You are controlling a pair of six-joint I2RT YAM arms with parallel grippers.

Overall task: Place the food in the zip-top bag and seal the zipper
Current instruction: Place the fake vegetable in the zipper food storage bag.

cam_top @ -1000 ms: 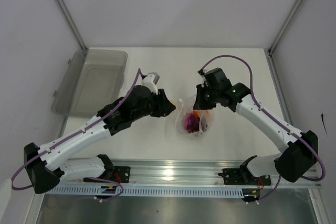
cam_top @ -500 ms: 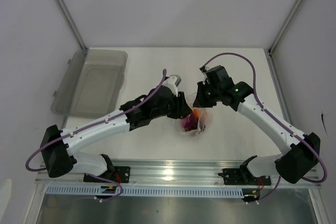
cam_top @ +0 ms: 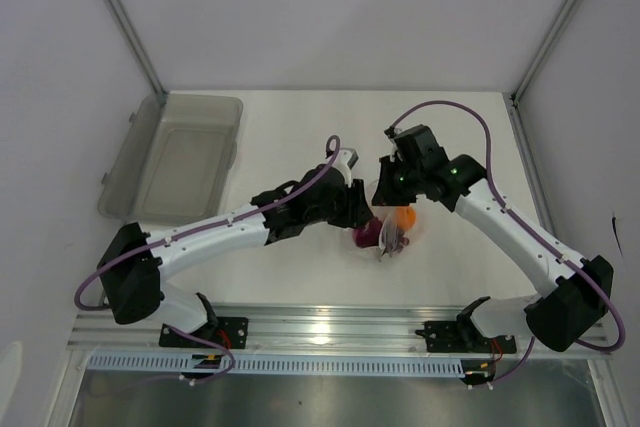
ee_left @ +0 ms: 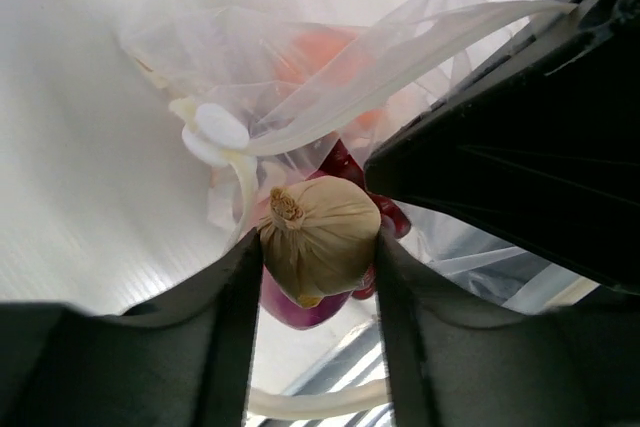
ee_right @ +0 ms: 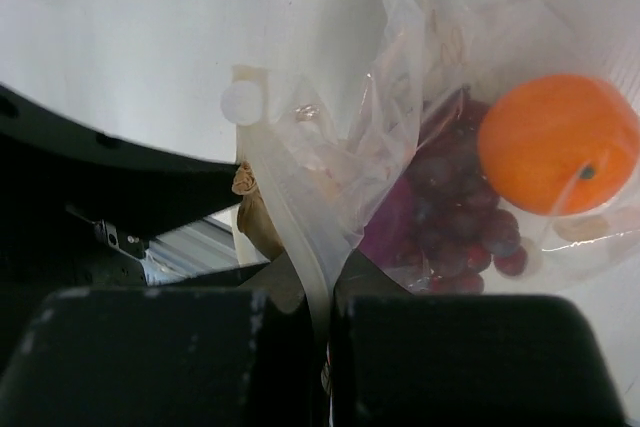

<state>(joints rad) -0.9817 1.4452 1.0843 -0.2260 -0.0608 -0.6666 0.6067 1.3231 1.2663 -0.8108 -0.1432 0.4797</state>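
The left pincer (ee_left: pixel 318 247) is clamped on the garlic bulb (ee_left: pixel 320 232), one finger pressed to each side of its papery whitish skin, with the stem end turned toward the camera. The bulb sits right at the mouth of the bag (ee_left: pixel 250 37), just above the purple-red onion (ee_left: pixel 300 309). Dark red berries (ee_left: pixel 395 215) show beside its right edge. Farther in, the orange (ee_left: pixel 325 52) shows as a blur of colour through the crinkled plastic.

The right pincer (ee_right: pixel 322 297) is closed tight on the zip strip (ee_right: pixel 285 197), pinching the whitish band where it runs down between the two black fingers. A small round white tab (ee_right: pixel 240 102) sits at the strip's upper end. From the right wrist, the orange (ee_right: pixel 548 142) lies inside the bag (ee_right: pixel 420 97) at its far right, touching the berries (ee_right: pixel 470 237). The onion (ee_right: pixel 392 227) lies against the berries on their left.

From above, the bag (cam_top: pixel 392 239) lies on the white counter (cam_top: pixel 300 127) near its middle, between the two arms. The left pincer (cam_top: pixel 362 215) comes to it from the left and the right pincer (cam_top: pixel 385 187) from the far right side. The orange (cam_top: pixel 403 217) and the onion (cam_top: pixel 366 236) show through the plastic. A grey see-through tub (cam_top: pixel 175 152) lies at the far left of the counter, well apart from the bag.
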